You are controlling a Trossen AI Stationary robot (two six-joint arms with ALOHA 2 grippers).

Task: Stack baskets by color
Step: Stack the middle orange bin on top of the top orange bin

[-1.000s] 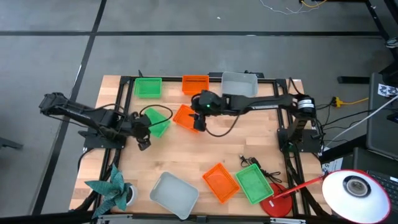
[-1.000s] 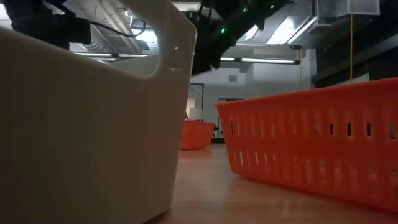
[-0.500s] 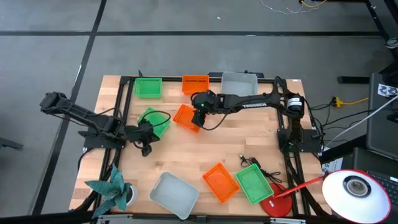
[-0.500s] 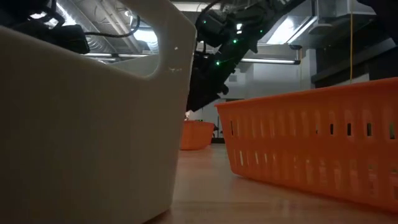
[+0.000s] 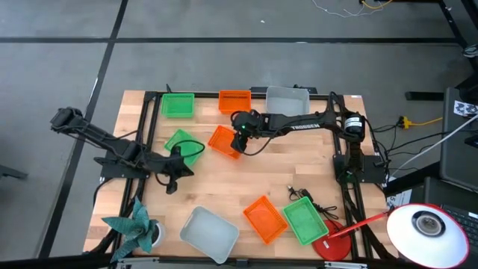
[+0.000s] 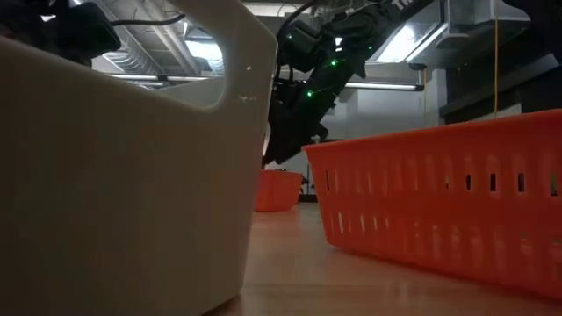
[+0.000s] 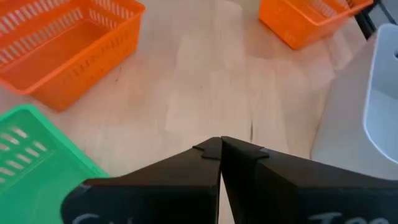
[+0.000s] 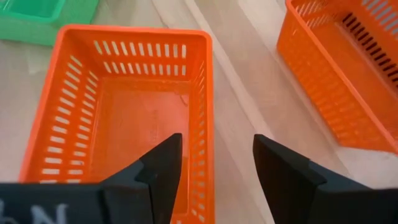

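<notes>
Your right gripper [image 5: 237, 144] hangs over the middle orange basket [image 5: 222, 139] with its jaws apart, straddling that basket's right-hand wall in the right wrist view (one finger inside, one outside), though you cannot tell whether they touch it. Your left gripper [image 5: 170, 183] sits low over bare wood on the left half of the tabletop [image 5: 246, 179], jaws pressed together and holding nothing, just beside the tilted green basket [image 5: 182, 143].

Along the far edge you have a row of three: a green basket [image 5: 178, 104], an orange basket [image 5: 234, 100] and a pale grey basket [image 5: 287, 101], set side by side. Near the front edge lie another pale grey basket [image 5: 209, 233], an orange one [image 5: 264, 218] and a green one [image 5: 304, 220]; these last two sit touching or nearly so. None of the baskets you can see in the high view is clearly nested in another.

The teal folded figure [image 5: 134, 226] stands at the front left corner, and the red lamp base [image 5: 331, 244] is at the front right, beside the green basket there. In the low view, the front grey basket [image 6: 123, 167] and front orange basket [image 6: 439, 206] fill the foreground.
</notes>
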